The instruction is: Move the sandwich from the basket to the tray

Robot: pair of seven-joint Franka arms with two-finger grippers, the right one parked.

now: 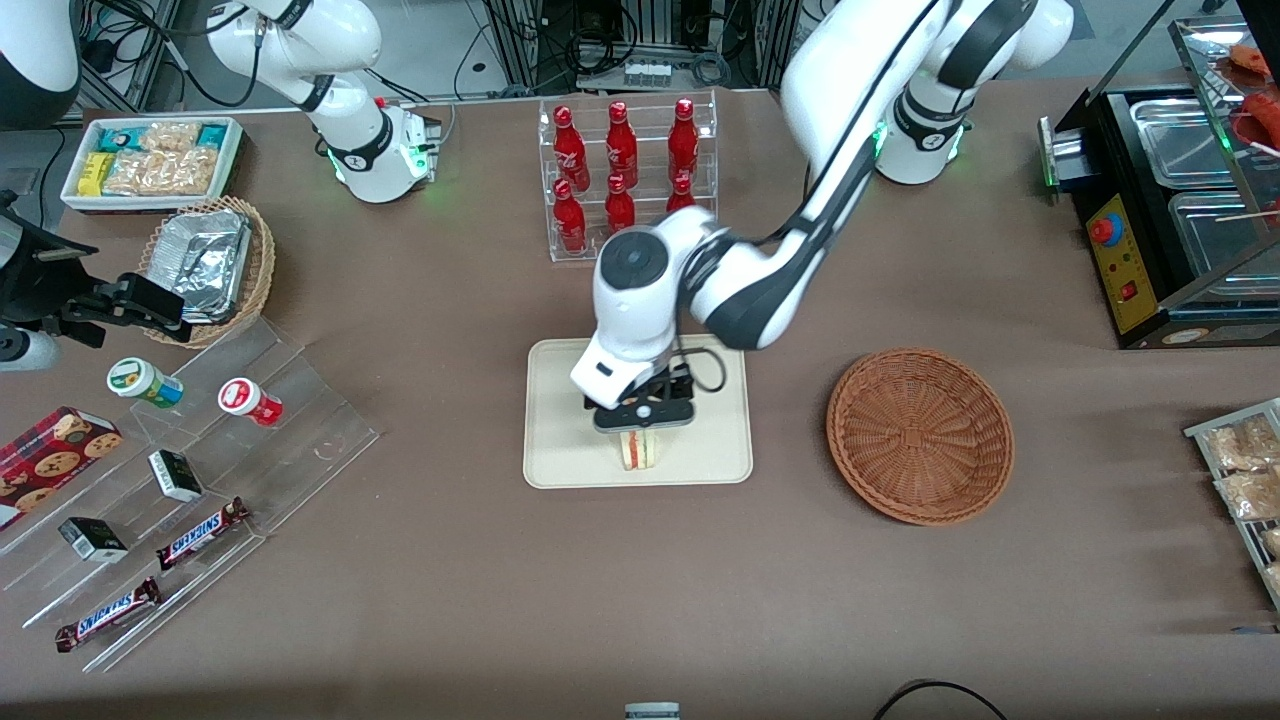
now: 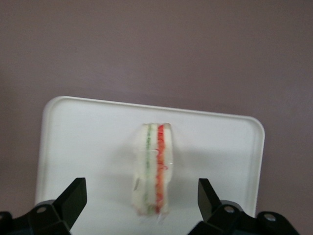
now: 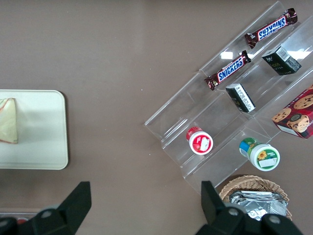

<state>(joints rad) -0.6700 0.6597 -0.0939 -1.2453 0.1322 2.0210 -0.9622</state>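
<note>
The sandwich [image 1: 641,450] stands on its edge on the cream tray [image 1: 560,420], near the tray's edge closest to the front camera. Its red and green filling layers show in the left wrist view [image 2: 154,166]. My left gripper [image 1: 641,430] hangs well above it and is open. Both black fingertips [image 2: 76,193] stand well apart from the bread, one on each side, over the tray [image 2: 88,142]. The reddish-brown wicker basket [image 1: 920,435] sits empty beside the tray, toward the working arm's end. The right wrist view shows the sandwich [image 3: 9,120] on the tray [image 3: 44,132].
A clear rack of red bottles [image 1: 625,175] stands farther from the front camera than the tray. A stepped acrylic shelf with snack bars [image 1: 200,470], a tan basket of foil trays [image 1: 205,265] and a white snack bin [image 1: 150,160] lie toward the parked arm's end. A black food warmer [image 1: 1180,210] lies toward the working arm's end.
</note>
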